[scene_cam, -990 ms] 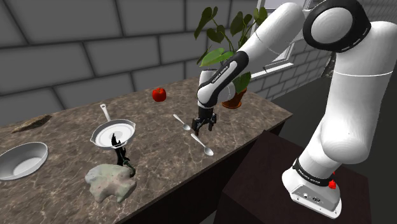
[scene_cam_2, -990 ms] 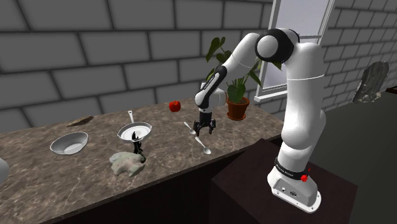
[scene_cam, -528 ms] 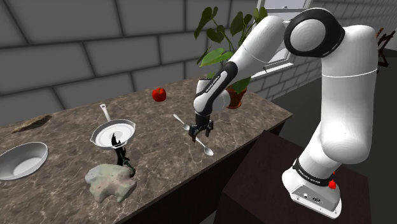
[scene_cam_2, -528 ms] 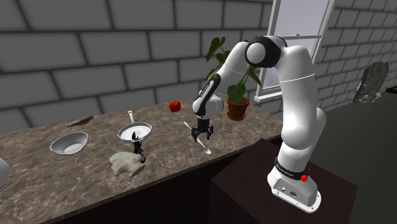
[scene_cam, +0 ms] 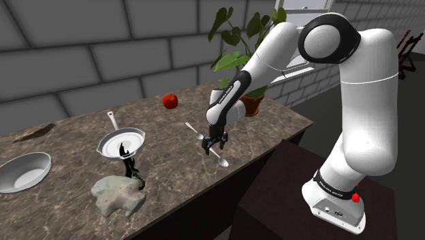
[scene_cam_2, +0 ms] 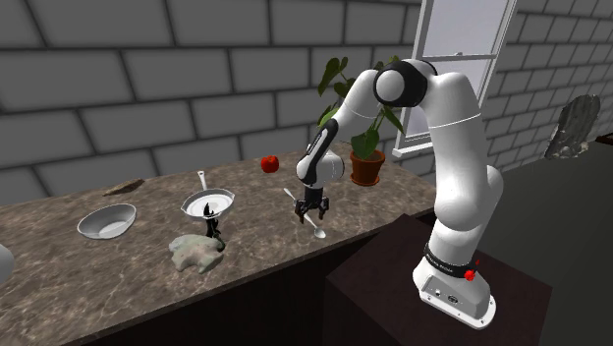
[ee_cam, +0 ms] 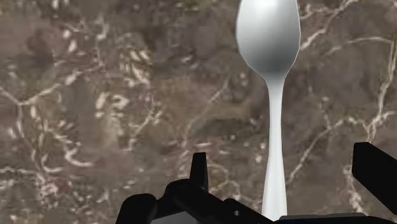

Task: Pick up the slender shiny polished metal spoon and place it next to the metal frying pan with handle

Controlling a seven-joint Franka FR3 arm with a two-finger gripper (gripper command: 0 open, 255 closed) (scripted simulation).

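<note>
One spoon [ee_cam: 268, 38] lies inside the spread gripper [ee_cam: 285, 162], touching neither side.

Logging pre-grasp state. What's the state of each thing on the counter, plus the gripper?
Slender shiny metal spoon: lying flat on the marbled counter, not held.
All-black two-finger gripper: open, jaws either side of the spoon's handle.
Metal frying pan with handle: upright, apart from the spoon.
Pale round bowl: upright, empty.
Red apple: resting loose.
Potted green plant: upright.

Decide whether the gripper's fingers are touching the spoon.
Apart. The wrist view shows the spoon lying between the open fingers, with countertop visible on each side of its handle.
</note>
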